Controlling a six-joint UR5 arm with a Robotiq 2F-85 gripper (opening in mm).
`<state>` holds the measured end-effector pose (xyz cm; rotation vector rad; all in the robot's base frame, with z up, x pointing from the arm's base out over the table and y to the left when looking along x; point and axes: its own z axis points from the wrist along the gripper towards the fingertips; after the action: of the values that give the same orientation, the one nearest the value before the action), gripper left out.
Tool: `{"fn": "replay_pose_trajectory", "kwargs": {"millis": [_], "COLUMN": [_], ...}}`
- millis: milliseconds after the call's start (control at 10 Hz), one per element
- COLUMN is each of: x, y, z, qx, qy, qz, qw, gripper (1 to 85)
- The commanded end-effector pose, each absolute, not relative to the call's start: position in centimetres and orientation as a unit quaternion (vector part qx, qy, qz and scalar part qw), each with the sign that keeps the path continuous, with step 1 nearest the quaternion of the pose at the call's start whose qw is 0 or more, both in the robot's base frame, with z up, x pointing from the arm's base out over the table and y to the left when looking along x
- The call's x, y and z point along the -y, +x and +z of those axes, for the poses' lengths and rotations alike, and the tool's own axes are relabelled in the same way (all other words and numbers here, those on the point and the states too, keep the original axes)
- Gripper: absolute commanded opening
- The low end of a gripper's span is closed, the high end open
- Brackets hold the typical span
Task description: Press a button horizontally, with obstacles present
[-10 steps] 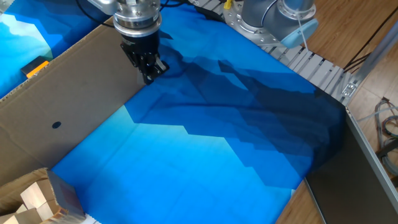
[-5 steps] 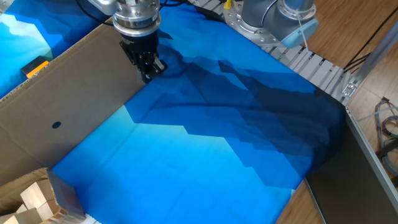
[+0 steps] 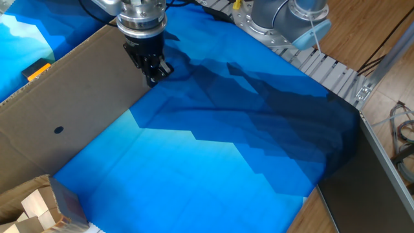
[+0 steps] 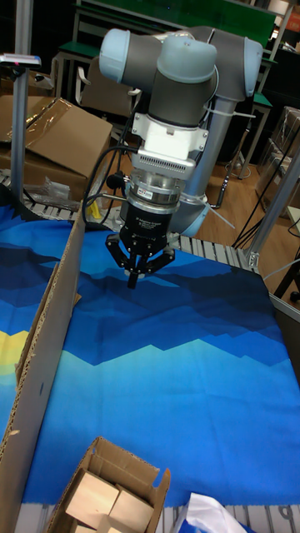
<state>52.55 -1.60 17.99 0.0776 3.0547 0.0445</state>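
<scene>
The button (image 3: 37, 70) is a small orange-yellow block with a black part, lying on the blue cloth at the far left. The obstacle, a large brown cardboard sheet (image 3: 71, 110) with a tiny dark hole (image 3: 58, 129), stands upright on its edge between the button and my gripper (image 3: 154, 80). My gripper hangs beside the sheet, near its far end, well above the cloth, pointing down. In the tall fixed view its fingertips (image 4: 133, 281) meet in a point with nothing between them, and the sheet (image 4: 50, 350) runs along the left. The button is hidden in that view.
A cardboard box of pale wooden blocks (image 3: 32, 207) sits at the near left corner, also seen as the box (image 4: 104, 495) in the tall view. The arm's base (image 3: 291, 19) and metal rails (image 3: 330, 71) line the far right edge. Blue cloth (image 3: 213, 149) covers the table.
My gripper has crept a few pixels up and left, toward the far end of the cardboard sheet. Nothing else has moved.
</scene>
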Motion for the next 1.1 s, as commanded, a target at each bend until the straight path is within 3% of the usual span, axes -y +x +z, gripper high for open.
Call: {"fn": "replay_pose_trajectory", "kwargs": {"millis": [0,200,500,700,1000], "x": [0.3,0.1,-0.6,-0.2,-1.2], "y": [54.1,56.2,55.9,54.5,51.6], "z": [18.4,18.8,18.8,18.9,25.6], "qx": [-0.996,-0.992,-0.992,-0.995,-0.999], "qy": [-0.006,-0.021,-0.024,-0.024,-0.005], "qz": [0.039,0.042,0.054,0.048,0.035], "qw": [0.074,0.115,0.111,0.084,0.041], "gripper": [1.0,1.0,1.0,1.0,1.0]}}
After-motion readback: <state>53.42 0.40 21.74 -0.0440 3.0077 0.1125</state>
